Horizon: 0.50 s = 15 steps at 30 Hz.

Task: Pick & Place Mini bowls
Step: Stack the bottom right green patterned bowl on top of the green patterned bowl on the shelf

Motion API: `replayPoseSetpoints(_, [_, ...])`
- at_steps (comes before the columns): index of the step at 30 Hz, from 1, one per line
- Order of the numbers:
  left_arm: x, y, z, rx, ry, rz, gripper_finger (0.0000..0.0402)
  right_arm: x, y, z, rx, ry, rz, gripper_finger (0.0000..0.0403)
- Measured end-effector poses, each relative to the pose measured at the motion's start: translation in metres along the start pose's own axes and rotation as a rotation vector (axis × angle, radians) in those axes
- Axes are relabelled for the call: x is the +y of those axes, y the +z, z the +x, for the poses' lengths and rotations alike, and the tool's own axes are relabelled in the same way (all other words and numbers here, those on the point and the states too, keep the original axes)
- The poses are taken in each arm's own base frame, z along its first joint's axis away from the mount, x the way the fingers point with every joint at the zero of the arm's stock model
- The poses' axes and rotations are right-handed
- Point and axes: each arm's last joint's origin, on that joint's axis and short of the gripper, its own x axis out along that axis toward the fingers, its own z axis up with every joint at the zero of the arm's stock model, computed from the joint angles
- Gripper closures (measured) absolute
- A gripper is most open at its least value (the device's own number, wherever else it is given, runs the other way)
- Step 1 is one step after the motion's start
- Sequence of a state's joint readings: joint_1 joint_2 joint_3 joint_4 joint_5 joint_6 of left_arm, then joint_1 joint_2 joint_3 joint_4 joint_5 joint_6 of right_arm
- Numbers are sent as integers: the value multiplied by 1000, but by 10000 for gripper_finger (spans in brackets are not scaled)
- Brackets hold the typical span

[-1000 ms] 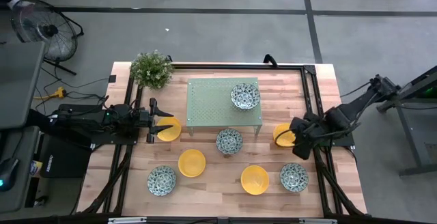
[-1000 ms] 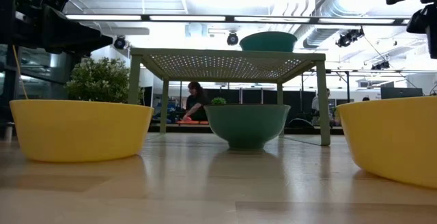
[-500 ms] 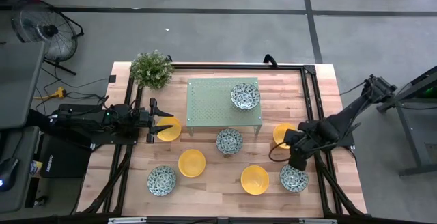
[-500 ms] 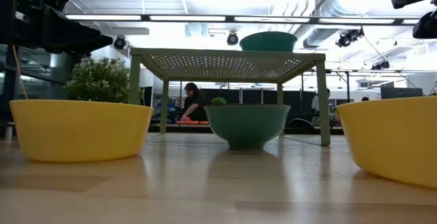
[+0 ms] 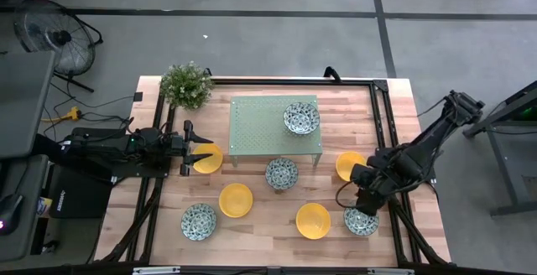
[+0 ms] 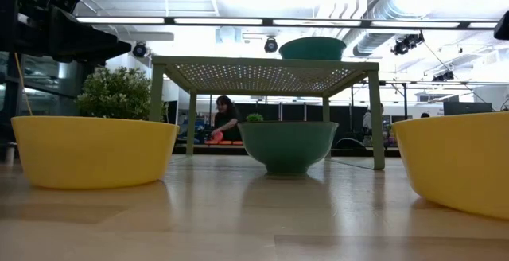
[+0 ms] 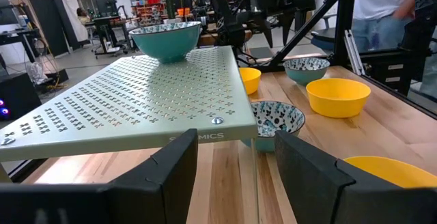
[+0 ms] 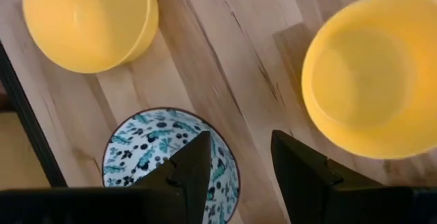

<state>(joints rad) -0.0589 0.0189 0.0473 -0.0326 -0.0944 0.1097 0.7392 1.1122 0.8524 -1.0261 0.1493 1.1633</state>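
Several mini bowls are on the wooden table. The yellow ones (image 5: 236,199) (image 5: 313,220) (image 5: 349,165) (image 5: 210,159) stand on their bases, as do patterned ones (image 5: 282,173) (image 5: 199,221). Another patterned bowl (image 5: 301,117) stands on the pale green stand (image 5: 260,124). My right gripper (image 5: 362,201) (image 8: 240,173) is open and points down over the near-right patterned bowl (image 5: 361,222) (image 8: 147,152), touching nothing. My left gripper (image 5: 200,153) (image 7: 235,176) waits open and level at the left, beside a yellow bowl.
A leafy plant (image 5: 186,85) stands at the far left corner. A black frame (image 5: 382,124) runs along the table's right and far sides. Bare wood lies along the near edge between the bowls. A person (image 6: 225,118) sits in the room beyond the table.
My right gripper has gone toward the table's near edge, from above the yellow bowl at the right to above the near-right patterned bowl, still open. No bowl has moved.
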Motion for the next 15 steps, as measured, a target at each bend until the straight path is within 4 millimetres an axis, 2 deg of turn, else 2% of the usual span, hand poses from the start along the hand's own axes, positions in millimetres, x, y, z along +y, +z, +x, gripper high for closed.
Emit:
replayPoseSetpoints(8, [0,0,0,0,0,0,211,8,-7,2,-15,15,-3,261])
replayPoseSetpoints(15, [0,0,0,0,0,0,211,26,-18,25,112,-12,-62,261])
